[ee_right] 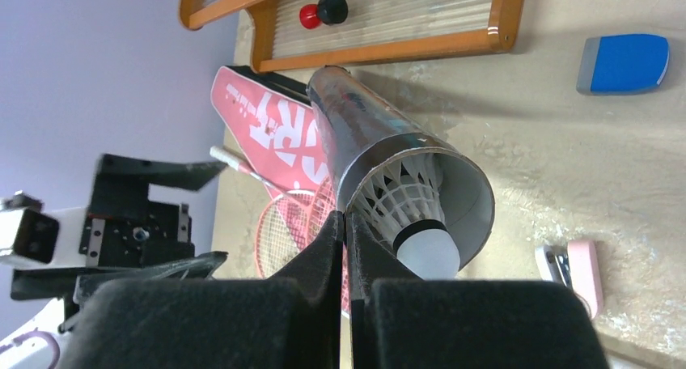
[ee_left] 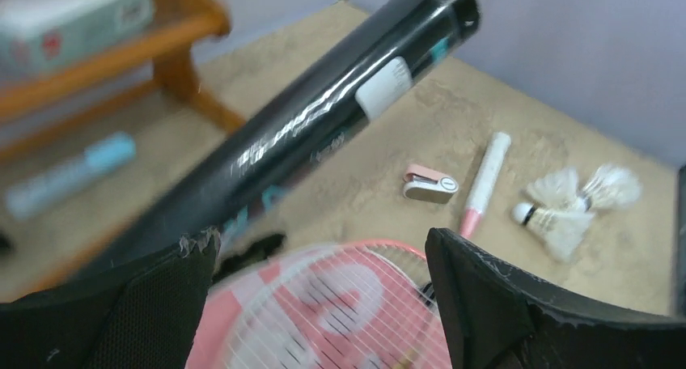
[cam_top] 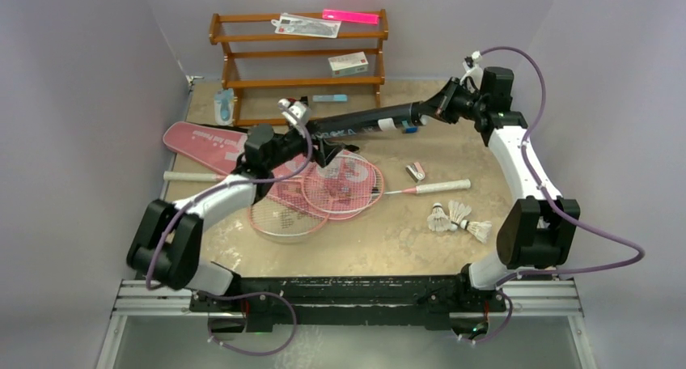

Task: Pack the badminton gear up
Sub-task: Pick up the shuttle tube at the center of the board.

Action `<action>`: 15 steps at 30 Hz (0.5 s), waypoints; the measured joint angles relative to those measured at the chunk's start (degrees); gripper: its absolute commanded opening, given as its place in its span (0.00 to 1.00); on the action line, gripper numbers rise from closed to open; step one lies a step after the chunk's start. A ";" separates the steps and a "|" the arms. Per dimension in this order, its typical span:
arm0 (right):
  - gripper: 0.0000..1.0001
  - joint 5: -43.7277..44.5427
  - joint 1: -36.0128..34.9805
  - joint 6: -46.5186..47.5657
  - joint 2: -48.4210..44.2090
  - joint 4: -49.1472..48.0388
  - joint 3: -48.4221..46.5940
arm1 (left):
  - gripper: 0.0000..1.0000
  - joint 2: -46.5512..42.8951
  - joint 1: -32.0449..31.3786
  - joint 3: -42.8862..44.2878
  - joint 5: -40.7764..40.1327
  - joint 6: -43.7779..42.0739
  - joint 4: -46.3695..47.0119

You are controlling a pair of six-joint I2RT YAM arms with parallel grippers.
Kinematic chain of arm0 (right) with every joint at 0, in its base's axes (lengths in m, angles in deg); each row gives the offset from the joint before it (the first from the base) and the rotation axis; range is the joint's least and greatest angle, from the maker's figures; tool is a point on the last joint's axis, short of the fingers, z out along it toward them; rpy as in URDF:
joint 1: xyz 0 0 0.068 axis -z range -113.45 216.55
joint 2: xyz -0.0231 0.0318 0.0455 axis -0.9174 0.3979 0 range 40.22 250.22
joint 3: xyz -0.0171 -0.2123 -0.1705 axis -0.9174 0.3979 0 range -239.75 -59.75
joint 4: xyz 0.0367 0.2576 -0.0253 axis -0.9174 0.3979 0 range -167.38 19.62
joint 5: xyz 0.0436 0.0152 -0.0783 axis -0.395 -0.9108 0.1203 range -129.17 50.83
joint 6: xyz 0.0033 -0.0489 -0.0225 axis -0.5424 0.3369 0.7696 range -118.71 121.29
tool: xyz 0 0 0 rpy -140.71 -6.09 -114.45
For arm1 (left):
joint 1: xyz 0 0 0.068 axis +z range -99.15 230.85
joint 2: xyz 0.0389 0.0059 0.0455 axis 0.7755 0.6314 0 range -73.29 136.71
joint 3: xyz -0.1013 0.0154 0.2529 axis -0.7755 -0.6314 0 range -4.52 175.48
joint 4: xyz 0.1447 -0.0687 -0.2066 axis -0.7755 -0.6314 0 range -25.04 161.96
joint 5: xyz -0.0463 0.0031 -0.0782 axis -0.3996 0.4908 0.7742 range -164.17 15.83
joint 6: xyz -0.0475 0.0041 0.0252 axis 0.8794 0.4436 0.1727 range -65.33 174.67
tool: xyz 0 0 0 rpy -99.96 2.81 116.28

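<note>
The long black tube (cam_top: pixel 364 125) hangs slanted above the table. My right gripper (cam_top: pixel 443 106) is shut on the rim of its open end (ee_right: pixel 346 217). A white shuttlecock (ee_right: pixel 417 219) sits inside the tube (ee_right: pixel 364 134). My left gripper (cam_top: pixel 328 150) stands open just below the tube's other end (ee_left: pixel 319 239), with the tube (ee_left: pixel 323 118) beyond its fingertips and a racket head (ee_left: pixel 323 312) under it. Two pink rackets (cam_top: pixel 323 195) lie overlapped on the pink bag (cam_top: pixel 202 142). Three shuttlecocks (cam_top: pixel 457 218) lie at the right.
The brown wooden rack (cam_top: pixel 299 82) stands at the back with a small white box (cam_top: pixel 348 63) on a shelf. A pink and white clip (cam_top: pixel 416 171) lies near a racket handle (cam_top: pixel 441 187). A blue object (cam_top: pixel 222 106) lies left of the rack.
</note>
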 measured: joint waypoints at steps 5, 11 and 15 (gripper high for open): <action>0.00 -0.09 -0.02 1.09 -0.22 2.40 -0.31 | 0.98 10.64 -0.17 10.47 14.58 -19.50 3.72; 0.00 -0.11 -0.02 2.29 -0.22 5.16 -1.62 | 0.99 23.02 -0.37 30.91 26.29 -42.25 -12.90; 0.00 -0.22 -0.02 3.06 -0.59 6.23 -2.14 | 1.00 25.97 -0.37 37.22 29.59 -53.35 -24.22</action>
